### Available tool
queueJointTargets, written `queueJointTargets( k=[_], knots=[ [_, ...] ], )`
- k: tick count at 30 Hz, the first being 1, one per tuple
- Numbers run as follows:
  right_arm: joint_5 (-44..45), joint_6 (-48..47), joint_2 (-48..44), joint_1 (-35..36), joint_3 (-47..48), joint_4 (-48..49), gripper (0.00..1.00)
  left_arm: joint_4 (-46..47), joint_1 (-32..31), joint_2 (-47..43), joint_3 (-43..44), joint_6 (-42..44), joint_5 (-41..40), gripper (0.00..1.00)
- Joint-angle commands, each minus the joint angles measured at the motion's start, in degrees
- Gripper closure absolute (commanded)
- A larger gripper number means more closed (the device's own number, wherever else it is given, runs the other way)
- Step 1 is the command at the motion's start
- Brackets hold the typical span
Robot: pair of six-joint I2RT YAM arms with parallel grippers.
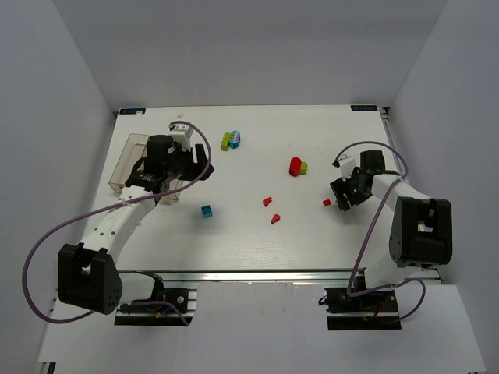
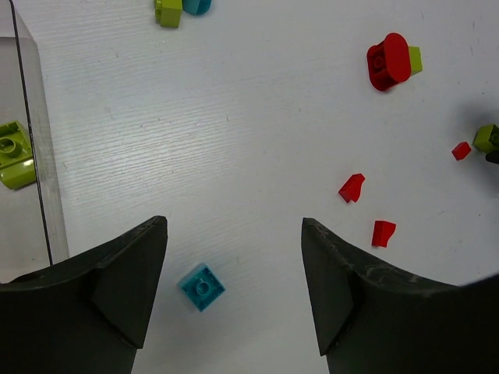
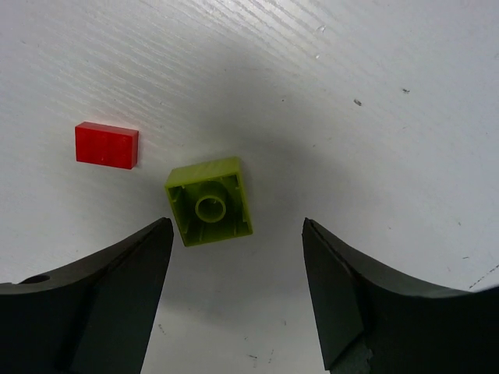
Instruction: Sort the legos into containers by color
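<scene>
At the far left of the desk (image 1: 234,245) stand the clear containers (image 1: 125,160), joined in a row, their near end hidden under the left arm. Through a see-through wall the left wrist view shows one boxed lime brick (image 2: 14,153) lying inside, hollow underside showing; which bin it is in cannot be told, and no other contents can be made out. Just right of the containers hangs the left tool (image 2: 234,226), its fingers wide apart and clamped on nothing; a cyan brick (image 2: 202,287) lies on the desk below the gap, touching neither finger. Farther back sits a lime-and-cyan pair (image 1: 231,140), the two pieces touching. Near the middle lie two red bits (image 1: 267,201) (image 1: 275,219), close together but apart. Behind and right of them is the red cylinder (image 1: 295,167) with a small lime piece (image 1: 305,167) touching its right side. Next comes a flat red plate (image 3: 107,145), and just right of it an upturned lime brick (image 3: 209,201), hollow underside showing. The right tool (image 3: 234,226) hovers over that brick with its fingers apart, gripping nothing.
</scene>
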Motion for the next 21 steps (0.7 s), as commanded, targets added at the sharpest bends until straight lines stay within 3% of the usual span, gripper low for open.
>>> queueJointTargets(
  k=[1,9,13,15,16,17,18,21],
  knots=[
    [0.7,-1.4,0.3,0.7,1.9,2.7,0.28,0.6,0.2,-2.0,0.7,-0.2,0.0,0.21],
    [-0.7,-3.1,4.5,3.0,3.1,2.8,0.38,0.4,0.2,-2.3,0.5,-0.1,-1.5,0.21],
    [-0.8,-3.1,5.0,3.7,2.7,3.3,0.49,0.7,0.2,-3.0,0.2,-0.1,-2.1,0.21],
    [-0.9,-3.1,4.5,3.6,2.7,3.8,0.66,1.0,0.2,-3.4,0.0,-0.1,-2.3,0.21],
    [-1.3,-3.2,4.1,3.9,2.8,3.8,0.85,1.5,0.2,-4.2,-0.2,0.0,-2.3,0.21],
    [-1.5,-3.3,3.2,4.0,3.1,3.5,0.96,1.7,0.2,-4.5,-0.4,0.0,-2.4,0.21],
    [-2.7,-3.5,2.5,4.0,3.5,3.0,1.0,2.0,0.2,-5.2,-0.8,-0.1,-2.5,0.21],
    [-5.8,-5.3,0.6,5.3,8.9,-1.4,1.0,4.0,0.2,-8.1,-2.3,-0.4,-3.3,0.21]
  ],
)
